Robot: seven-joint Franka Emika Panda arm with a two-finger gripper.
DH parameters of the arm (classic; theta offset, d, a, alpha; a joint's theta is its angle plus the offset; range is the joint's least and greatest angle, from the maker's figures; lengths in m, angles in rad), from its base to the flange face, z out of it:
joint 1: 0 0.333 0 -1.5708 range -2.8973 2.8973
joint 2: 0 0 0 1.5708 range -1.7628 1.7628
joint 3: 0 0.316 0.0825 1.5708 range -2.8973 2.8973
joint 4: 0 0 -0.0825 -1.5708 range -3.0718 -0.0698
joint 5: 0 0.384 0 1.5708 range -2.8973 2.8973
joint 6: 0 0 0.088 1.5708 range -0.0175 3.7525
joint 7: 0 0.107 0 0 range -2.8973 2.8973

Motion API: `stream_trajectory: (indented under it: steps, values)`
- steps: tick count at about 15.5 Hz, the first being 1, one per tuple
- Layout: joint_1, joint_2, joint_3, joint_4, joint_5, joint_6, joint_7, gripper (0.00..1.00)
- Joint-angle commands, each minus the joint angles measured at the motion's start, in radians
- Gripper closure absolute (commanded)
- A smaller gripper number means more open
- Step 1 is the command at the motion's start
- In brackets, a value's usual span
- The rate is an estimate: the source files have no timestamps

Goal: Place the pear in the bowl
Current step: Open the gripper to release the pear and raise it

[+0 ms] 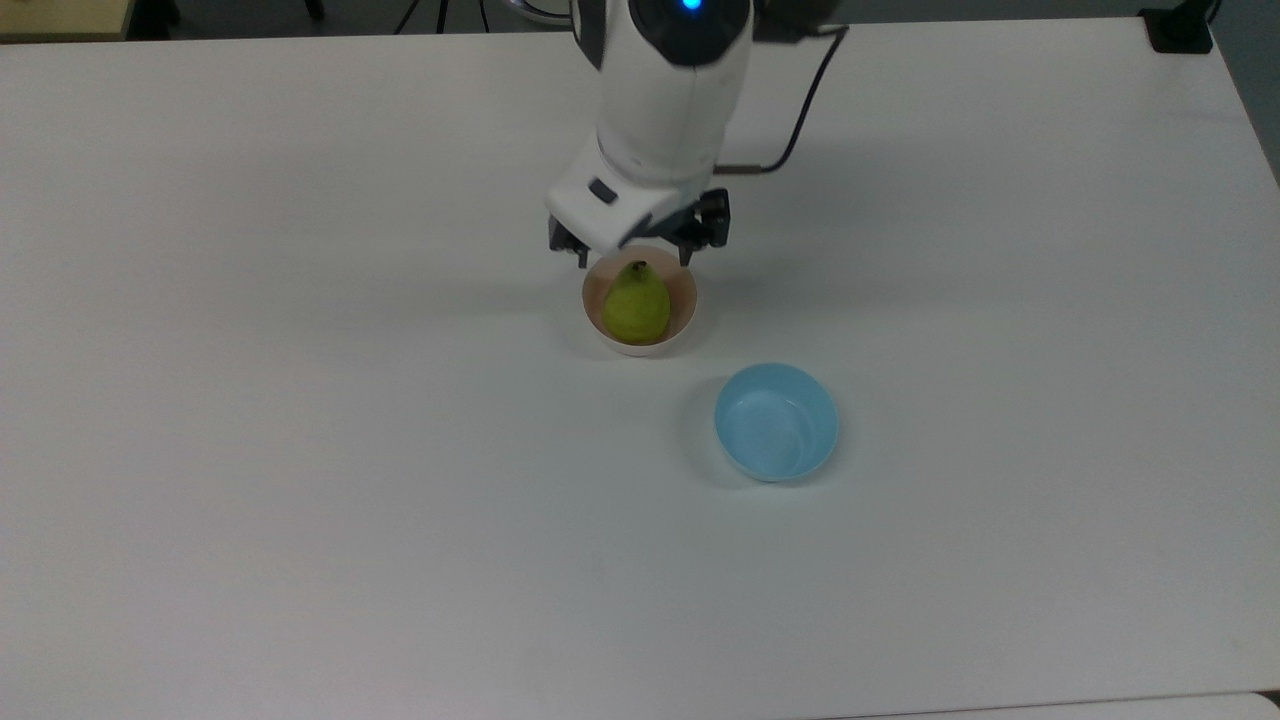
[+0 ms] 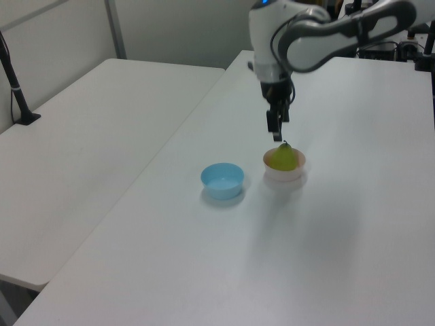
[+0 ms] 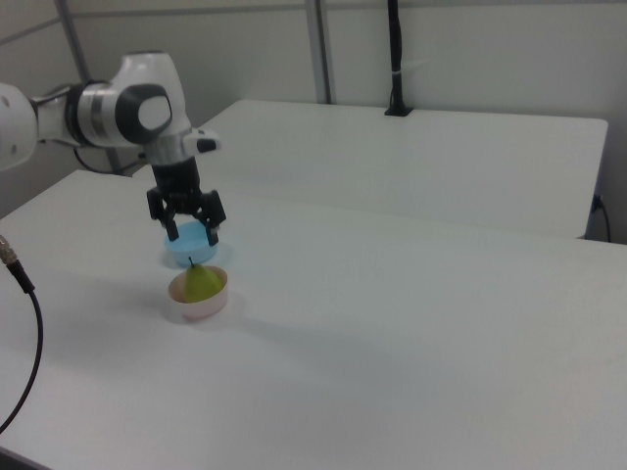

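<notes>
The yellow-green pear point(image 1: 636, 304) stands upright inside the pale pink bowl point(image 1: 688, 318), stem end up; it also shows as the pear point(image 2: 283, 157) in the bowl point(image 2: 286, 173) and as the pear point(image 3: 201, 282) in the bowl point(image 3: 201, 307). My gripper point(image 1: 634, 250) hangs just above the pear's stem, open, its two fingers spread wide and holding nothing. In the right view the gripper point(image 3: 189, 233) clearly stands apart from the fruit, as does the gripper point(image 2: 278, 130) in the left view.
A light blue bowl point(image 1: 776, 421) of similar size sits empty on the white table point(image 1: 300, 450), to the lower right of the pink one in the top view. A second white table point(image 2: 88, 122) stands alongside in the left view.
</notes>
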Motion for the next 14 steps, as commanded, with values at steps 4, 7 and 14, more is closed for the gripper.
stream_trajectory:
  steps: [4,7,14]
  values:
    - [-0.097,-0.132,-0.013,-0.020,-0.018,-0.089,0.003,0.00]
    - [-0.156,-0.152,-0.013,-0.020,-0.035,-0.092,0.002,0.00]
    - [-0.216,-0.173,-0.013,-0.018,-0.046,-0.096,0.000,0.00]
